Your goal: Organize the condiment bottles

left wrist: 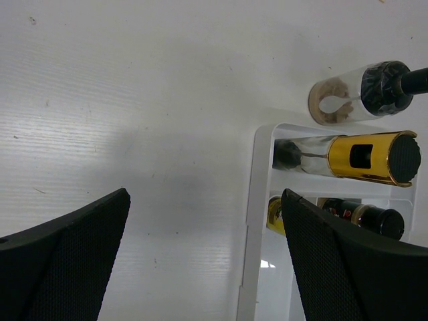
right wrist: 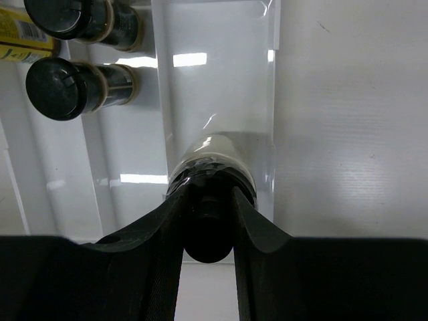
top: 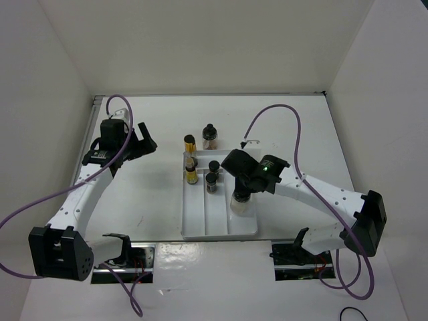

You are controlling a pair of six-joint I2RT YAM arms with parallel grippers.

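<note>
right arm [top: 321,194]: bent inward from the right edge
right gripper [right wrist: 208,200]: pinching pale jar [right wrist: 210,157] (upright, in the right section of the tray [right wrist: 274,100])
left arm [top: 80,194]: stretched toward far-left corner
left gripper [left wrist: 204,197]: spread above tabletop [left wrist: 134,100]

No legible text, even on yellow jar label [right wrist: 17,37].

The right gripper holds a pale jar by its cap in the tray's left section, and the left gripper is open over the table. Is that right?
No. The pale jar that the right gripper holds by its cap is in the right section of the white tray, as the top external view shows. The left gripper is open over the table.
</note>
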